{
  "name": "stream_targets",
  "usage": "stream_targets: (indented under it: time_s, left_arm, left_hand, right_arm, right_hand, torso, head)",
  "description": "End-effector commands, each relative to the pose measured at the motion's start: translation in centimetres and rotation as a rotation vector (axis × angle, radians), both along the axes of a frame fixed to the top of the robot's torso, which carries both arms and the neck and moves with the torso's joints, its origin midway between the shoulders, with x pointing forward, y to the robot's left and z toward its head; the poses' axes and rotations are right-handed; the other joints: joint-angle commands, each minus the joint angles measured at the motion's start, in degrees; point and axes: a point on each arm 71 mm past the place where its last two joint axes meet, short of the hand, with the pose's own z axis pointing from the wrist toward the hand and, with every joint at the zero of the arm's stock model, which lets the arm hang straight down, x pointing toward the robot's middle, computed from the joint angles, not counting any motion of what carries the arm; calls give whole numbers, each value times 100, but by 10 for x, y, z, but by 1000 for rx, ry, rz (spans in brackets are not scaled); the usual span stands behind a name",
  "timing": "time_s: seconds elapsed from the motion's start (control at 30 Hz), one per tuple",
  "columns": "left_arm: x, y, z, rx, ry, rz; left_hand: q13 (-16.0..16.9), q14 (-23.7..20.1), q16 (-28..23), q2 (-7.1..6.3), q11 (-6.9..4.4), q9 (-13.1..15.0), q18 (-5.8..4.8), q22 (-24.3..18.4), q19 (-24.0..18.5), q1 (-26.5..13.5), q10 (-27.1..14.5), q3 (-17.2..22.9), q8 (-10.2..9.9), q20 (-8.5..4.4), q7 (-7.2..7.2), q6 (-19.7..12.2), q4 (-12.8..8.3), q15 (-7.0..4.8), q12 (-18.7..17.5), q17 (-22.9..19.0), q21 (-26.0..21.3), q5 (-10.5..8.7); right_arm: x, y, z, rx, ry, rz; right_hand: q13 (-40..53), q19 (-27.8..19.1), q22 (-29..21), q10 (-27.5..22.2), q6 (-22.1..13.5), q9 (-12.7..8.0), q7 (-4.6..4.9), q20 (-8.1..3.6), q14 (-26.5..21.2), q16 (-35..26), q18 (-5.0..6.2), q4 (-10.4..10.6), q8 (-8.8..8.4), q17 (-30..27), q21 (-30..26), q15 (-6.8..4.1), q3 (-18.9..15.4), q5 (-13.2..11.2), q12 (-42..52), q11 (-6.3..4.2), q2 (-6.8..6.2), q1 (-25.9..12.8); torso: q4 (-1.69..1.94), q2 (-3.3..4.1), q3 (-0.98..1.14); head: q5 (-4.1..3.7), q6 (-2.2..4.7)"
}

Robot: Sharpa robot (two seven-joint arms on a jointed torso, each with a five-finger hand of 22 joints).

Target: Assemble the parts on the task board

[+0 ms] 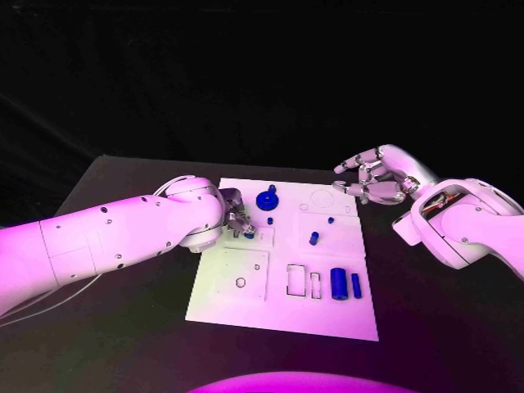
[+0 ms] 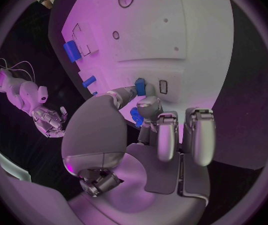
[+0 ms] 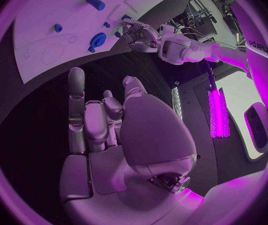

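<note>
Black table [image 1: 120,327], white task board [image 1: 333,315] centred. Left hand [image 1: 241,217] pinches small blue part [image 2: 140,87] at board's left edge; looks light, rigid, slippery, best gripped by sides. Right hand [image 1: 374,180] empty, fingers apart, hovering beyond board's far right corner.

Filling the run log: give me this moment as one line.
left hand: pinching a blue part over the board | right hand: off the board, holding nothing | other parts still loose
</note>
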Motion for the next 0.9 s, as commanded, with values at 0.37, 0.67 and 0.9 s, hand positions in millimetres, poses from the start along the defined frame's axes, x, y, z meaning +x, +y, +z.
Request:
stream_targets:
  time_s: [0.37, 0.67, 0.9]
  left_arm:
    - [0, -1, -4, 17, 33, -5]
    - [1, -2, -6, 25, 44, -7]
    - [3, -1, -6, 27, 43, 3]
  left_hand:
    - [23, 591, 14, 52, -88, 172, -85, 1508, 614, -93, 96, -75, 5, -54, -298, 280, -225, -63, 61, 1509, 36, -75]
    - [50, 591, 14, 94, -94, 176, -85, 1508, 614, -115, 90, -447, -29, -62, -305, 321, -107, -69, 112, 1509, 36, -96]
    - [89, 591, 14, 145, -99, 182, -85, 1508, 614, -152, 96, -800, -55, -68, -311, 366, 53, -77, 172, 1509, 36, -90]
  right_arm:
    - [-1, 2, 0, 2, -6, 12]
    - [-1, 2, 0, 1, -4, 10]
    - [-2, 1, 1, -7, -11, 7]
  right_hand:
    - [-10, -23, -20, -51, -13, 3, -17, 8, -21, -38, 67, -1, 23, -18, -53, -9, 14, -9, -27, -11, -7, -13]
    - [-7, -19, -21, -47, -12, 3, -18, 7, -20, -40, 66, -13, 27, -12, -59, -9, 20, -37, -21, -12, -16, 5]
    - [1, -4, -13, -32, -6, 5, -21, 5, -16, -47, 64, -43, 36, -11, -57, -13, 32, -87, -6, -16, -37, 53]
  torso:
    - [-4, -2, 4]
    - [-6, -1, 3]
    - [2, -1, 3]
  head:
    - [-2, 2]
    - [-26, -17]
    - [-46, -14]
